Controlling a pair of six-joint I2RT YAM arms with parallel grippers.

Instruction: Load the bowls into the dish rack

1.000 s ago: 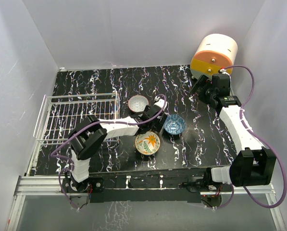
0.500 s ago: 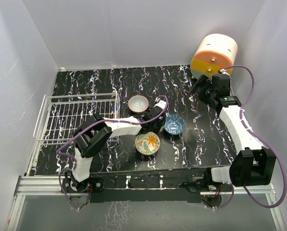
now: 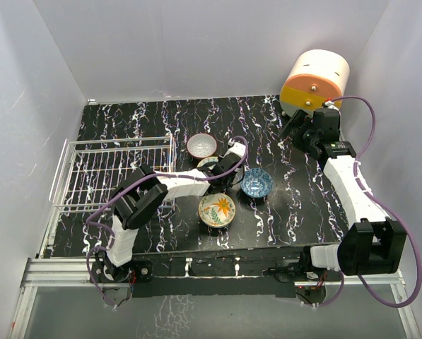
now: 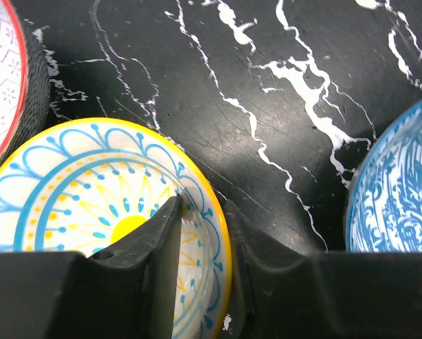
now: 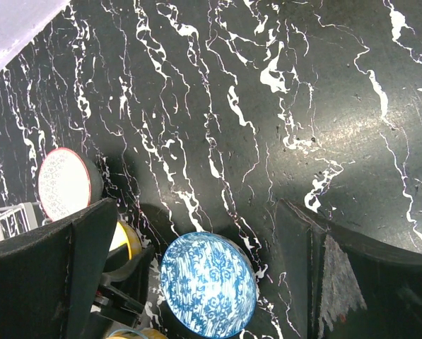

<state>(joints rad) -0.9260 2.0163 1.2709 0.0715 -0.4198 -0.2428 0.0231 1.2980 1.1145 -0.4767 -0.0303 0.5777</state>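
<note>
The left gripper (image 4: 202, 244) pinches the rim of the cream-yellow, teal-patterned round ceramic bowl (image 4: 76, 191) at the black marble table's (image 3: 126, 123) centre, three o'clock of the white wire dish rack (image 3: 112, 168).

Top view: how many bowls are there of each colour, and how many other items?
Grey-white bowl: 1
Yellow-and-teal bowl: 1
Blue-white bowl: 1
Orange-green flowered bowl: 1
White wire dish rack: 1
Orange-and-cream drawer unit: 1
Total: 6

no readable text, labels, brands, numbers or signs in any view
</note>
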